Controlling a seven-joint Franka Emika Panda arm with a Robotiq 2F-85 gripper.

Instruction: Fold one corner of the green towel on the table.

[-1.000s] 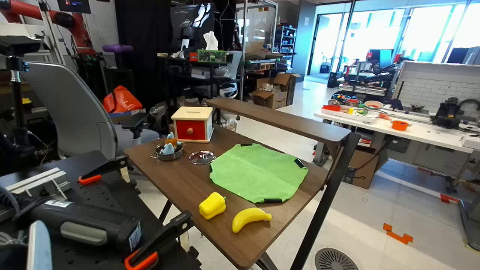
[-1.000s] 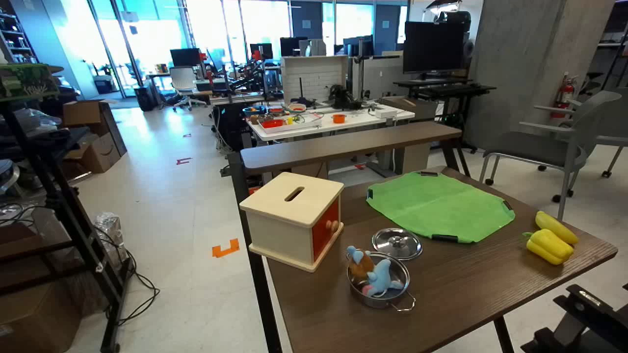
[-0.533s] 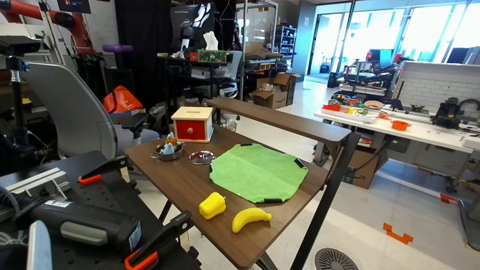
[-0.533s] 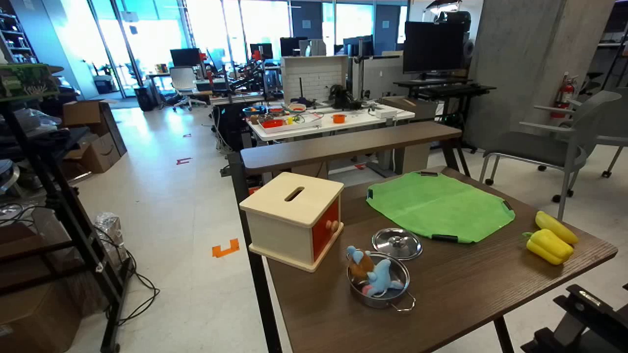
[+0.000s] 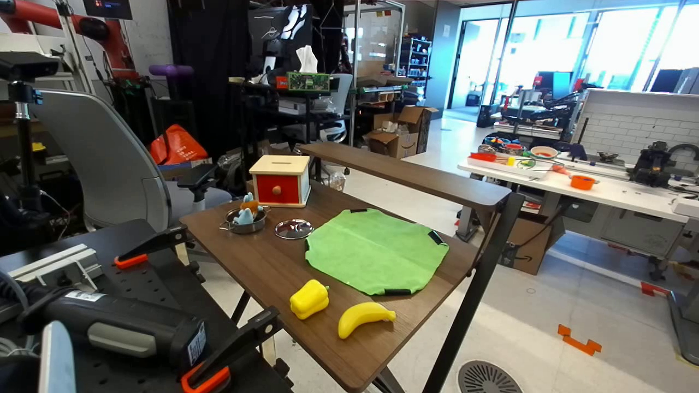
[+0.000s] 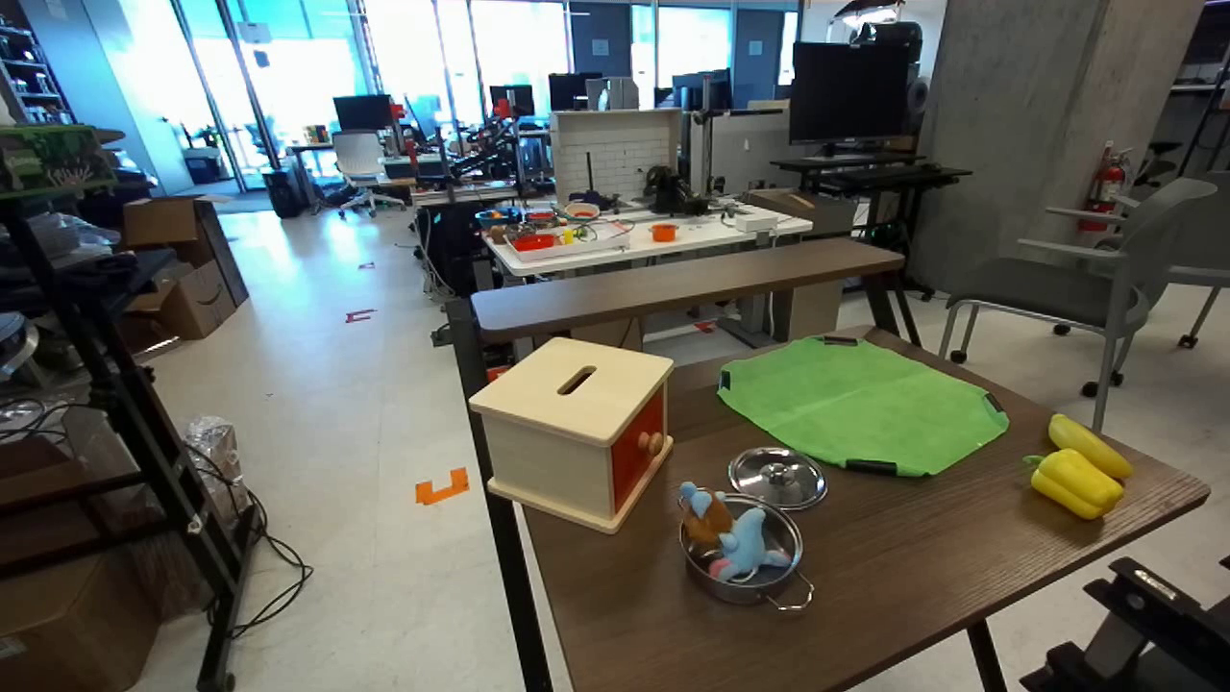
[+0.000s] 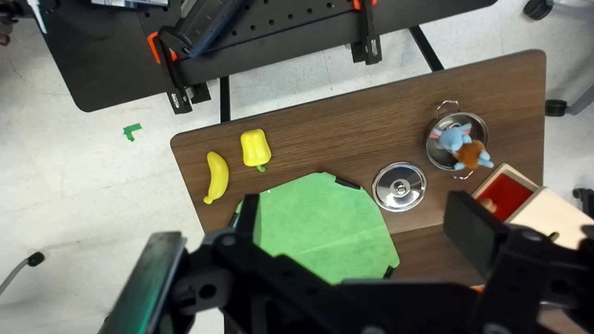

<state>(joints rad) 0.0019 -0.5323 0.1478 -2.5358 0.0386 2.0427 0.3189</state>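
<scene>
The green towel [image 5: 377, 251] lies flat on the brown table [image 5: 251, 262] in both exterior views [image 6: 860, 404]. Its corners look cut off, with a short black strip at each. In the wrist view the towel [image 7: 320, 222] shows far below my gripper [image 7: 355, 204], partly hidden behind the black finger [image 7: 249, 215] and the gripper body. A faint crease runs across it. My gripper is wide open with nothing held, high above the table. The gripper and arm are outside both exterior views.
A yellow pepper [image 5: 309, 299] and banana [image 5: 366, 318] lie near one towel edge. A pot lid [image 6: 776, 478], a pot with plush toys [image 6: 740, 548] and a wooden box with red drawer [image 6: 577, 423] stand on another side. A raised shelf [image 5: 409, 172] runs along the table.
</scene>
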